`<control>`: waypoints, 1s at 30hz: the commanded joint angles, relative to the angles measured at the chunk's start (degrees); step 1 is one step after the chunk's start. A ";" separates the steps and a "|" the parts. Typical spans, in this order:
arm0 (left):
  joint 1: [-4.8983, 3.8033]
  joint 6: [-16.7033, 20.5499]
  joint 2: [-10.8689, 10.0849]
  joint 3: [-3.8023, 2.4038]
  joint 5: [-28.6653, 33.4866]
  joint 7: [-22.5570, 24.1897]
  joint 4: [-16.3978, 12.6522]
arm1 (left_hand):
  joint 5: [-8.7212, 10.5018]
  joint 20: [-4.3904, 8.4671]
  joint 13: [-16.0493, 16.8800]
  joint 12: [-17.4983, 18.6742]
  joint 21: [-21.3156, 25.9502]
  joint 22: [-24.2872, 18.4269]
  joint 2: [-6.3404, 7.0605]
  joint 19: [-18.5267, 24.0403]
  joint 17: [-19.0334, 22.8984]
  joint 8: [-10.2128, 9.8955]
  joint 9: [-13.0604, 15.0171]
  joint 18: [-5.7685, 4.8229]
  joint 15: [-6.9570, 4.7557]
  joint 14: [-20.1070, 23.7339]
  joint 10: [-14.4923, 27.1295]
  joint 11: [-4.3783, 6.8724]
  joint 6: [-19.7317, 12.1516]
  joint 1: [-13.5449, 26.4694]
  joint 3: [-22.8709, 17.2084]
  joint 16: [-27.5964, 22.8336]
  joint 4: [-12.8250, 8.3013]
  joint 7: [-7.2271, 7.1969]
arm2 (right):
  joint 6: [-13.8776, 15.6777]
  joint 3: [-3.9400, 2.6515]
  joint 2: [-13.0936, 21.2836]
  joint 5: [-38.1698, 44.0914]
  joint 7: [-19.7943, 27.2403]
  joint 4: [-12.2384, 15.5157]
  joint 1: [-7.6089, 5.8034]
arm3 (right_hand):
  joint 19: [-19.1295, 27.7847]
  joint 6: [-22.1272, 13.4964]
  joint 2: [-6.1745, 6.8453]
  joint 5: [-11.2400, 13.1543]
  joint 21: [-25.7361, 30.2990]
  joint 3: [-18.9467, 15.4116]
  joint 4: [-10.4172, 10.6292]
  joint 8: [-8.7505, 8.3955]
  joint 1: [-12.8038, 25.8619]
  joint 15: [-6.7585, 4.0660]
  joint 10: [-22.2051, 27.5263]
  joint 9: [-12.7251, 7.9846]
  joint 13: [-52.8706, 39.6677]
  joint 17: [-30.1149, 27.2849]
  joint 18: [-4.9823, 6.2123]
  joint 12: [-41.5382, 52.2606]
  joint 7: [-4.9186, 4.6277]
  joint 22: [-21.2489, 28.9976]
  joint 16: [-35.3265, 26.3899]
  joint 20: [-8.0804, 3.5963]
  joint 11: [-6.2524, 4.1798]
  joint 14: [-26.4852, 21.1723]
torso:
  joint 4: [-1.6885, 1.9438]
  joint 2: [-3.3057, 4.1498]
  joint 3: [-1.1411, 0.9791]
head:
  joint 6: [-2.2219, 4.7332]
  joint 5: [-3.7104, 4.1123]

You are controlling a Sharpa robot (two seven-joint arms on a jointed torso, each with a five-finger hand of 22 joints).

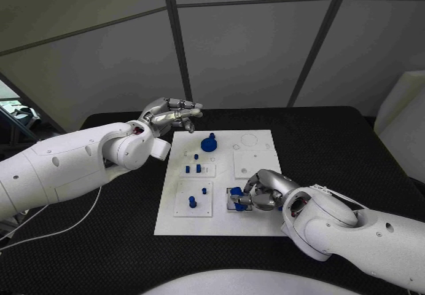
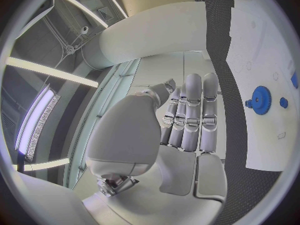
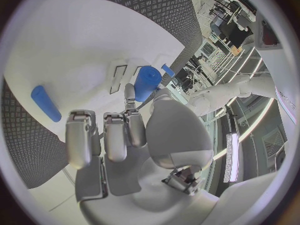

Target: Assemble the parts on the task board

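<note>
1. We find the right hand (image 1: pixel 263 192) at the task board's (image 1: pixel 257 228) near right corner, fingers clamped on a blue part (image 1: pixel 237 199).
2. We find the left hand (image 1: pixel 170 115) raised off the board's far left corner, fingers curled together, holding nothing.
3. A blue gear (image 1: pixel 209 144) stands near the board's far edge.

Task board (image 1: pixel 257 227): smooth white plate, matt, plastic-looking. Table (image 1: pixel 336 141): black, with a fine embossed tread pattern in the right wrist view. Gear (image 2: pixel 260 100) at the board's 12 o'clock end and peg (image 3: pixel 45 103): blue, smooth, plastic in appearance. Left hand (image 1: pixel 170 115) and right hand (image 1: pixel 266 192): silver, metallic, satin sheen. Arms (image 1: pixel 62 166): glossy white shells.
</note>
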State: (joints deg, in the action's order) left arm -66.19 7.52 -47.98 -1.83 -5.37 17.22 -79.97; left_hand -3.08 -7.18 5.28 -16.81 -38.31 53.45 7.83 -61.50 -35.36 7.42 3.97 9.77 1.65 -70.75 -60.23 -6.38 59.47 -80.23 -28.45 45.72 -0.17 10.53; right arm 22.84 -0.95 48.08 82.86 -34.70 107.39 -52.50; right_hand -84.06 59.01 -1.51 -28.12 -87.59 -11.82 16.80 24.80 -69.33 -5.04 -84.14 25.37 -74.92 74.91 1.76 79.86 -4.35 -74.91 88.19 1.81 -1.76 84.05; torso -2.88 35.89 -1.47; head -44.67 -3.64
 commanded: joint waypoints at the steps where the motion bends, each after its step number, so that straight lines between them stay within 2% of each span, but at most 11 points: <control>1: -0.10 -0.71 0.07 -0.05 0.22 0.29 -0.14 | -0.03 -0.02 -0.04 -0.35 0.20 -0.07 -0.10 0.22 0.07 0.25 -0.05 0.71 -0.15 0.37 0.25 -0.02 -0.15 0.37 0.11 0.21 -0.10 -0.02 | -0.95 -0.05 -0.27 1.01 -1.62 -0.17 -0.08 | -3.74 2.80 0.00 0.61 -0.23 -0.48 -0.06 0.38 0.83 -0.35 -0.86 0.43 -5.73 11.03 -0.89 -0.11 2.53 -11.93 0.21 -0.55 -0.37 5.13 | -0.07 -0.01 -0.03 | -0.02 -0.05; 3: -0.10 -0.73 0.07 -0.05 0.22 0.27 -0.16 | -0.03 -0.02 -0.04 -0.35 0.20 -0.07 -0.10 0.22 0.07 0.25 -0.05 0.71 -0.15 0.37 0.25 -0.02 -0.15 0.37 0.11 0.21 -0.10 -0.02 | -0.79 -0.05 -0.42 1.28 -1.86 -0.34 -0.08 | -3.73 2.77 -0.15 1.09 -0.22 -0.75 -0.07 0.51 1.25 -0.40 -0.89 0.77 -5.74 11.03 -0.88 -0.15 2.59 -11.91 0.21 -0.61 -0.43 5.13 | -0.03 0.04 -0.03 | 0.02 -0.09; 5: -0.10 -0.75 0.07 -0.05 0.22 0.22 -0.16 | -0.03 -0.02 -0.04 -0.35 0.20 -0.07 -0.10 0.22 0.07 0.25 -0.05 0.71 -0.15 0.37 0.25 -0.02 -0.15 0.37 0.11 0.21 -0.10 -0.02 | -0.74 -0.06 -0.58 1.46 -2.17 -0.51 -0.08 | -3.72 2.65 -0.38 2.93 -0.20 -1.36 -0.09 0.67 2.29 -0.45 -0.88 1.30 -5.70 10.98 -0.88 -0.30 2.62 -11.91 0.18 -0.68 -0.47 5.12 | 0.01 0.04 -0.02 | 0.06 -0.12; 9: -0.10 -0.80 0.08 -0.05 0.22 0.12 -0.17 | -0.03 -0.02 -0.04 -0.35 0.20 -0.07 -0.10 0.22 0.07 0.25 -0.05 0.71 -0.15 0.37 0.25 -0.02 -0.15 0.37 0.11 0.21 -0.10 -0.02 | -1.00 -0.06 -0.92 1.83 -2.53 -0.79 -0.08 | -3.64 2.28 -0.71 10.92 -0.10 -3.18 -0.10 0.97 5.33 -0.45 -0.73 2.51 -5.45 10.72 -0.85 -0.85 2.59 -11.80 0.04 -0.73 -0.43 5.06 | -0.03 0.01 -0.02 | 0.07 -0.13; 12: -0.10 -0.84 0.08 -0.05 0.22 0.05 -0.17 | -0.03 -0.02 -0.04 -0.35 0.20 -0.07 -0.10 0.22 0.07 0.25 -0.05 0.71 -0.15 0.37 0.25 -0.02 -0.15 0.37 0.11 0.21 -0.10 -0.02 | -1.21 -0.07 -1.23 2.12 -2.50 -0.92 -0.08 | -3.52 1.90 -0.17 17.51 0.04 -4.32 -0.02 1.10 7.91 -0.39 -0.50 3.44 -5.11 10.47 -0.81 -1.47 2.49 -11.64 -0.09 -0.69 -0.33 5.01 | -0.06 0.02 -0.03 | 0.03 -0.18; 14: -0.11 -0.86 0.08 -0.05 0.22 0.01 -0.16 | -0.03 -0.02 -0.04 -0.35 0.20 -0.07 -0.10 0.22 0.07 0.25 -0.05 0.71 -0.15 0.37 0.25 -0.02 -0.15 0.37 0.11 0.21 -0.10 -0.02 | -1.04 -0.07 -1.39 2.40 -2.29 -0.93 -0.08 | -3.51 1.71 0.63 20.58 0.07 -4.33 0.07 1.17 9.93 -0.32 -0.46 4.02 -5.08 10.46 -0.80 -1.65 2.41 -11.62 -0.11 -0.64 -0.32 5.01 | -0.07 0.02 -0.04 | 0.02 -0.22; 15: -0.11 -0.87 0.08 -0.05 0.22 0.00 -0.16 | -0.03 -0.02 -0.04 -0.35 0.20 -0.07 -0.10 0.22 0.07 0.25 -0.05 0.71 -0.15 0.37 0.25 -0.02 -0.15 0.37 0.11 0.21 -0.10 -0.02 | -0.91 -0.07 -1.45 2.54 -2.18 -0.91 -0.08 | -3.50 1.66 0.95 21.26 0.07 -4.22 0.07 1.18 10.47 -0.33 -0.46 4.18 -5.08 10.48 -0.80 -1.68 2.42 -11.62 -0.11 -0.63 -0.29 5.01 | -0.07 0.02 -0.04 | 0.02 -0.22; 18: -0.11 -0.89 0.07 -0.05 0.22 -0.03 -0.14 | -0.03 -0.02 -0.04 -0.35 0.20 -0.07 -0.10 0.22 0.07 0.25 -0.05 0.71 -0.15 0.37 0.25 -0.02 -0.15 0.37 0.11 0.21 -0.10 -0.02 | -0.29 -0.07 -1.47 2.96 -1.80 -0.80 -0.08 | -3.52 1.61 0.98 21.23 0.06 -3.65 0.05 1.23 11.05 -0.32 -0.51 4.50 -5.18 10.53 -0.80 -1.65 2.43 -11.64 -0.09 -0.61 -0.28 5.03 | -0.09 -0.01 -0.05 | 0.02 -0.21; 20: -0.11 -0.89 0.06 -0.05 0.22 -0.06 -0.13 | -0.03 -0.02 -0.04 -0.35 0.20 -0.07 -0.10 0.22 0.07 0.25 -0.05 0.71 -0.15 0.37 0.25 -0.02 -0.15 0.37 0.11 0.21 -0.10 -0.02 | 0.23 -0.07 -1.30 3.26 -1.32 -0.59 -0.08 | -3.60 1.57 0.81 19.41 -0.01 -2.84 -0.11 1.29 10.11 -0.34 -0.61 4.95 -5.35 10.65 -0.83 -1.55 2.48 -11.76 -0.05 -0.62 -0.32 5.06 | -0.08 -0.01 -0.06 | 0.01 -0.22; 24: -0.11 -0.93 0.02 -0.05 0.22 -0.10 -0.10 | -0.03 -0.02 -0.04 -0.35 0.20 -0.07 -0.10 0.22 0.07 0.25 -0.05 0.71 -0.15 0.37 0.25 -0.02 -0.15 0.37 0.11 0.21 -0.10 -0.02 | 0.98 -0.06 -0.65 4.21 -0.07 0.21 -0.08 | -3.78 1.48 1.08 16.71 -0.17 -1.77 -0.87 1.36 4.90 -0.45 -0.87 5.97 -5.81 10.98 -0.90 -1.24 2.61 -12.02 0.07 -0.71 -0.42 5.13 | -0.16 0.03 -0.12 | 0.04 -0.25; 30: -0.10 -1.00 0.05 -0.04 0.22 -0.15 -0.02 | -0.03 -0.02 -0.04 -0.35 0.20 -0.07 -0.10 0.22 0.07 0.25 -0.05 0.71 -0.15 0.37 0.25 -0.02 -0.15 0.37 0.11 0.21 -0.10 -0.02 | 0.75 -0.05 0.09 4.86 0.76 1.03 -0.08 | -3.89 1.56 1.20 15.43 -0.27 -1.13 -2.37 1.40 -0.33 -0.55 -1.12 6.79 -6.25 11.30 -0.94 -0.92 2.75 -12.19 0.20 -0.79 -0.57 5.19 | -0.18 0.00 -0.12 | -0.04 -0.11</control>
State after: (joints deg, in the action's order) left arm -66.20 7.23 -47.98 -1.83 -5.37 17.00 -79.93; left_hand -3.08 -7.18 5.28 -16.80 -38.31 53.45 7.83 -61.50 -35.37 7.42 3.96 9.77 1.65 -70.75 -60.23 -6.39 59.47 -80.23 -28.45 45.72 -0.17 10.53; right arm 22.86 -0.98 48.13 86.31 -35.53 108.16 -52.50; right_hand -84.06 60.85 -0.30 -12.49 -87.59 -12.93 14.60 25.89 -69.27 -5.11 -83.93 32.10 -74.97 74.94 1.76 78.69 -1.74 -74.91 88.20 1.42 -2.37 83.97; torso -3.05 35.91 -1.58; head -44.66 -3.88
